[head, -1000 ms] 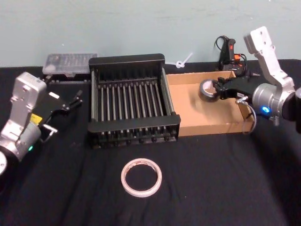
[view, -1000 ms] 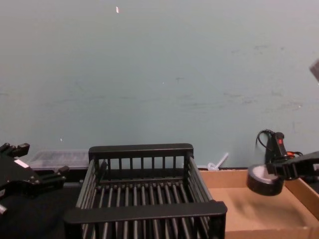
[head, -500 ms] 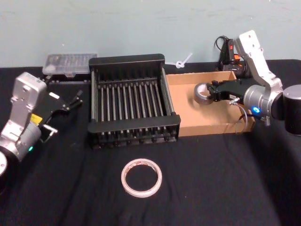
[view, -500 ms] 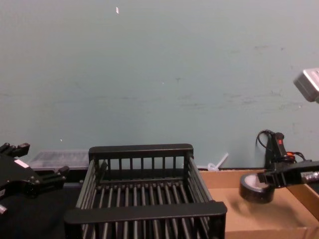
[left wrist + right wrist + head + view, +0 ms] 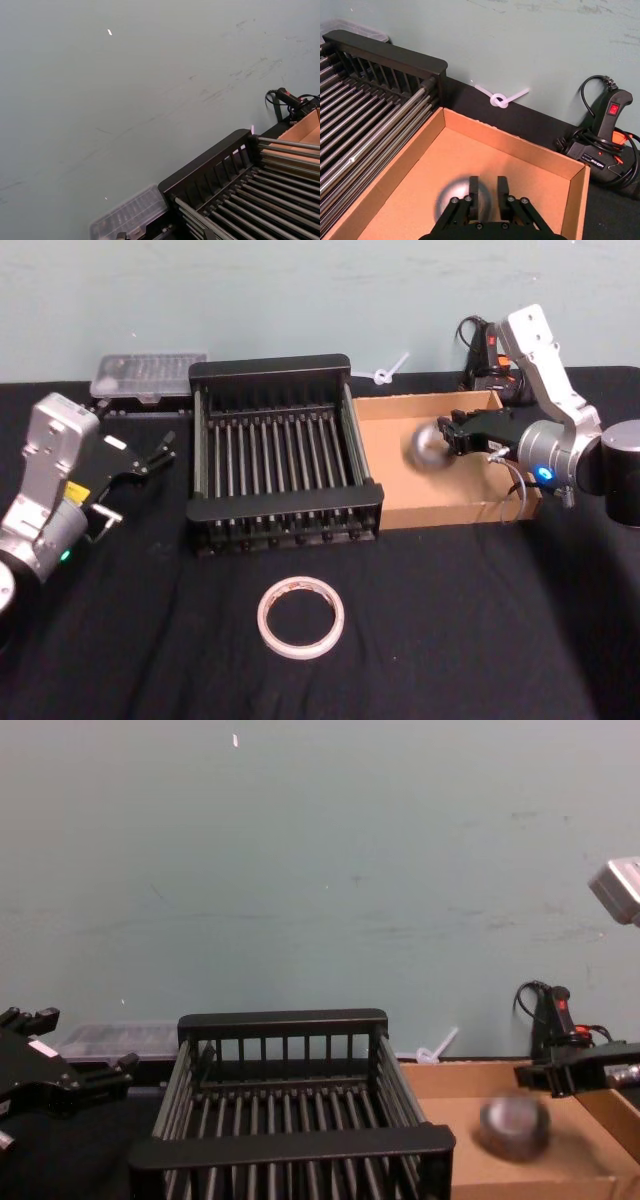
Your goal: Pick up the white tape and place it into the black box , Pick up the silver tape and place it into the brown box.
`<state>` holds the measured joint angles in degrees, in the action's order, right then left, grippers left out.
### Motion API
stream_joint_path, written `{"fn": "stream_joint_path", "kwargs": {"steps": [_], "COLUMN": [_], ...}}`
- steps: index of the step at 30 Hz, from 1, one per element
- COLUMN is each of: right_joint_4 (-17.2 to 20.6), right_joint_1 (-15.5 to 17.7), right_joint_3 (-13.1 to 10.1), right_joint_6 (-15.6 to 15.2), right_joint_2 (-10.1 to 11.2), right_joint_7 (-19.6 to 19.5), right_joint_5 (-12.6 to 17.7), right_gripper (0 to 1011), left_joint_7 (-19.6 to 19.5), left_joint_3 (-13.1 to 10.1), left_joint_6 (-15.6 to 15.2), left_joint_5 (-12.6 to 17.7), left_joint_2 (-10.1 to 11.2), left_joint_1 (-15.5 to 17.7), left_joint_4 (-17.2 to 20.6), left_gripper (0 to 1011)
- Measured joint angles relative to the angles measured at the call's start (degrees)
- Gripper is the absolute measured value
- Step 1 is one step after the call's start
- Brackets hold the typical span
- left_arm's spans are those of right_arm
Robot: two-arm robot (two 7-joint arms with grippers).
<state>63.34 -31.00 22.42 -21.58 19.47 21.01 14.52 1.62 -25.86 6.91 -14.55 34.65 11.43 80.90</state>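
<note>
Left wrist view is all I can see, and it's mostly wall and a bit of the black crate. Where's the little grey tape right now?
Observer: The silver tape is a blur over the floor of the brown box, free of the right gripper.
Operator: Is that gripper open?
Observer: Yes. In the right wrist view its fingers stand apart with nothing gripped between them.
Operator: And the big white ring?
Observer: The white tape lies flat on the table in front of the black box. The left gripper is parked open, off to that box's left.
</note>
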Motion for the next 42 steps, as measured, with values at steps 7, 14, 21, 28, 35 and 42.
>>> {"fn": "stream_joint_path", "kwargs": {"steps": [7,14,21,28,35,42], "right_joint_4": [0.07,0.11,0.15,0.17,0.17,1.03], "right_joint_1": [0.04,0.07,0.07,0.07,0.07,0.85], "right_joint_3": [0.00,0.00,0.00,0.00,0.00,-0.46], "right_joint_6": [-0.04,-0.07,-0.11,-0.11,-0.11,0.45], "right_joint_2": [0.04,0.08,0.11,0.11,0.11,0.35], "right_joint_7": [0.00,-0.01,0.00,-0.01,0.00,0.35], "right_joint_5": [0.13,0.17,0.21,0.25,0.26,0.17], "right_gripper": [388,650,840,1002,1002,1002], "left_joint_7": [0.00,0.00,0.00,0.00,0.00,0.00], "left_joint_3": [0.00,0.00,0.00,0.00,0.00,0.00], "left_joint_6": [0.00,0.00,0.00,0.00,0.00,0.00], "left_joint_5": [0.00,0.00,0.00,0.00,0.00,0.00], "left_joint_2": [0.00,0.00,0.00,0.00,0.00,0.00], "left_joint_1": [0.00,0.00,0.00,0.00,0.00,0.00], "left_joint_4": [0.00,0.00,0.00,0.00,0.00,0.00], "left_gripper": [1001,1001,1001,1001,1001,1001]}}
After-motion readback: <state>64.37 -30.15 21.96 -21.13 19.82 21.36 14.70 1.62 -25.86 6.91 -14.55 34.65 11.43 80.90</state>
